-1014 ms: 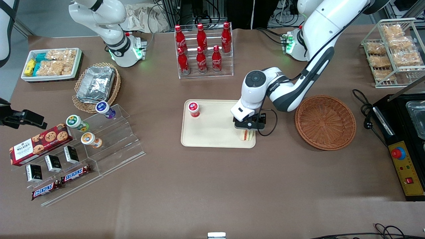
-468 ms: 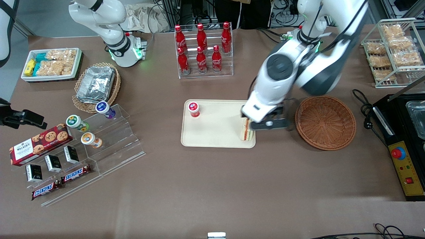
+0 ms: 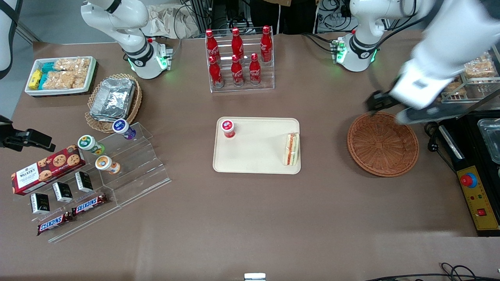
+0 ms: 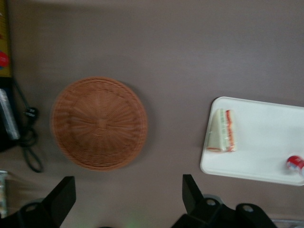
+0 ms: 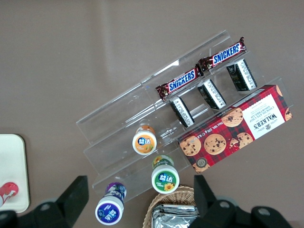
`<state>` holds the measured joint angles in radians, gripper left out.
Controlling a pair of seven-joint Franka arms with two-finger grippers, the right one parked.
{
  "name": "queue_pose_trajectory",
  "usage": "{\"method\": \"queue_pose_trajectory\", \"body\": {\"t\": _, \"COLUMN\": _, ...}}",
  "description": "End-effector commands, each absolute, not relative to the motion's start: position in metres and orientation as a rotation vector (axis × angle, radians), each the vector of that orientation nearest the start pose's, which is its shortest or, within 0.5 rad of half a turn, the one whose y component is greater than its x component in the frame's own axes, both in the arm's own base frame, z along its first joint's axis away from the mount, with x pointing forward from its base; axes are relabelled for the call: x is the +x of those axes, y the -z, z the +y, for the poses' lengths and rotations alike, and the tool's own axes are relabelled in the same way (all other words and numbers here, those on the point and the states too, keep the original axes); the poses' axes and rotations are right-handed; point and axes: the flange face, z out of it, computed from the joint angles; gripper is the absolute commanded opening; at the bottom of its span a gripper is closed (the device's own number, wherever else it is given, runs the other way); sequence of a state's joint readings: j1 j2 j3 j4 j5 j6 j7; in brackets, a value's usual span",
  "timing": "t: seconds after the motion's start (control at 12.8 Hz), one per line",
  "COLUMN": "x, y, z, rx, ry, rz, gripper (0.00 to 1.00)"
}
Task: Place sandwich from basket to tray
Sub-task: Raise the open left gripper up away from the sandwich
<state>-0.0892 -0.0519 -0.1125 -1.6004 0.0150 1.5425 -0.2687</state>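
Observation:
The sandwich (image 3: 291,149) lies on the cream tray (image 3: 254,154), at the tray's edge nearest the basket, with its orange-red and green layers showing. The reddish-brown basket (image 3: 383,143) holds nothing. My gripper (image 3: 394,111) hovers high above the basket's rim farthest from the front camera, well away from the tray. In the left wrist view the gripper (image 4: 127,194) is open, its fingers (image 4: 64,195) spread wide with only table between them. That view also shows the basket (image 4: 99,123), the sandwich (image 4: 222,130) and the tray (image 4: 266,142).
A red-capped cup (image 3: 227,128) stands on the tray's corner toward the parked arm. A cola bottle rack (image 3: 239,58) stands farther from the front camera than the tray. A black appliance (image 3: 474,183), a cable (image 3: 429,130) and a wire snack rack (image 3: 465,58) flank the basket.
The gripper let go of the sandwich, which stays on the tray. The arm rose and swung away past the basket toward the working arm's end of the table.

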Motion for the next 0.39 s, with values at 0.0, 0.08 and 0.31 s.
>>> {"method": "queue_pose_trajectory", "body": {"t": 0.0, "x": 0.497, "y": -0.647, "z": -0.052, "rx": -3.138, "ry": 0.012, "rz": 0.038, "gripper": 1.00}}
{"method": "queue_pose_trajectory", "body": {"t": 0.08, "x": 0.493, "y": -0.651, "z": -0.036, "rx": -3.135, "ry": 0.022, "rz": 0.046, "gripper": 1.00}}
{"method": "queue_pose_trajectory", "body": {"t": 0.31, "x": 0.491, "y": -0.658, "z": -0.014, "rx": -3.133, "ry": -0.038, "rz": -0.006, "gripper": 1.00}}
